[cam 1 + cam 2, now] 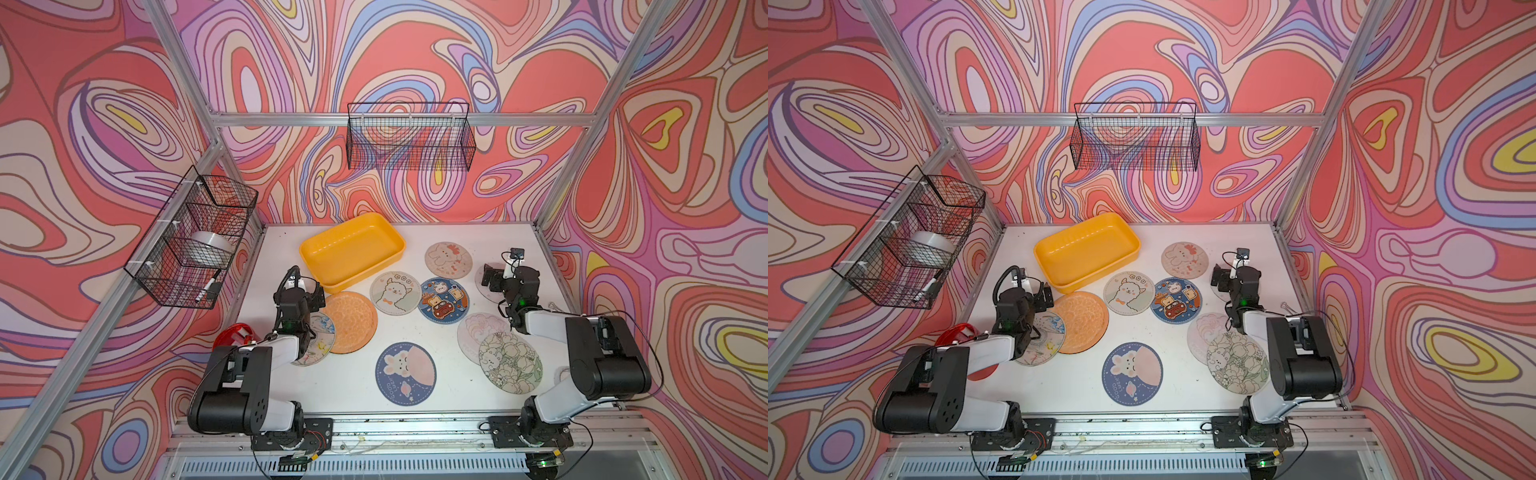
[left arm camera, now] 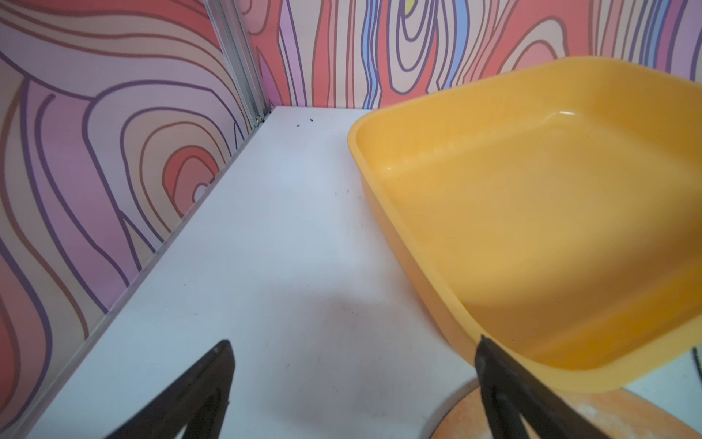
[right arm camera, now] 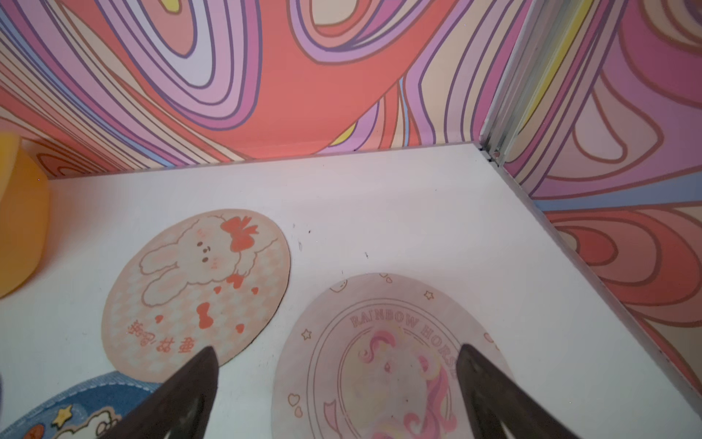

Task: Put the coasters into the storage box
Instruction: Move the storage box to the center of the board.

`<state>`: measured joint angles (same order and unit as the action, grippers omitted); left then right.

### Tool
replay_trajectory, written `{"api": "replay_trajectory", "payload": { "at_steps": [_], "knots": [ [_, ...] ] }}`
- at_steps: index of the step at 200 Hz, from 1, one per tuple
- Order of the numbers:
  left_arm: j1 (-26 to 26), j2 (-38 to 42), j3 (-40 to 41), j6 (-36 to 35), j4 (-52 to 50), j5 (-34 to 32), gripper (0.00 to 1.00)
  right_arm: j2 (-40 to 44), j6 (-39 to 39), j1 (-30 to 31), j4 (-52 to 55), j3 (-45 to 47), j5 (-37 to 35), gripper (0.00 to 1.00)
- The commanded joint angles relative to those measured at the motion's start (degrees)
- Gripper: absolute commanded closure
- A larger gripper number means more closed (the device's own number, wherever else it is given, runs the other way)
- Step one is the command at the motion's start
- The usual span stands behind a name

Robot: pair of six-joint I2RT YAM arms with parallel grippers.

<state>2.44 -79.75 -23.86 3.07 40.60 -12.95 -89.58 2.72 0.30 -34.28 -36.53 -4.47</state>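
Observation:
The yellow storage box [image 1: 353, 249] sits empty at the back left of the white table. Several round coasters lie flat around it: a plain orange one [image 1: 351, 322], a cream alpaca one [image 1: 395, 293], a blue car one [image 1: 444, 300], a bunny one with a red bow [image 3: 197, 292], a blue bunny one [image 1: 405, 373] and a floral one [image 1: 510, 368]. My left gripper [image 2: 353, 344] hangs open by the box's near corner, one finger above the orange coaster's edge. My right gripper [image 3: 338, 351] is open above a pale rainbow-horse coaster [image 3: 383, 353]. Neither holds anything.
A black wire basket [image 1: 409, 137] hangs on the back wall. Another [image 1: 195, 241] on the left wall holds a tape roll [image 1: 208, 247] and a marker. A red pot [image 1: 235, 334] stands behind my left arm. A marbled coaster [image 1: 322, 340] lies partly under that arm.

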Motion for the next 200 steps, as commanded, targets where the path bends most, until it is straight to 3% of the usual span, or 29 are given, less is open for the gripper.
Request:
{"api": "replay_trajectory", "payload": {
  "at_steps": [1,48,69,88,143,200],
  "knots": [
    [0.55,2.85,-4.36,1.45,-10.83,-3.43,0.00,2.75,1.84,-0.22,11.21,-2.75,-0.19,0.02],
    [0.55,-0.10,-20.79,12.62,-41.18,-6.43,0.00,5.51,3.06,1.67,23.33,-8.36,-0.14,0.02],
    [0.55,-3.45,-28.28,16.66,-51.69,-2.12,0.00,6.04,3.39,3.12,28.35,-11.03,-0.34,0.02],
    [0.55,-6.98,-33.87,19.84,-58.35,1.86,0.08,6.34,4.13,4.55,32.17,-13.21,-0.45,0.02],
    [0.55,-17.88,-46.61,25.65,-69.63,10.95,0.37,6.14,6.29,8.29,39.37,-18.70,-0.02,0.02],
    [0.55,-22.47,-50.91,28.00,-74.49,10.23,0.48,5.47,6.68,10.92,41.72,-21.12,0.08,0.02]
  ]
}}
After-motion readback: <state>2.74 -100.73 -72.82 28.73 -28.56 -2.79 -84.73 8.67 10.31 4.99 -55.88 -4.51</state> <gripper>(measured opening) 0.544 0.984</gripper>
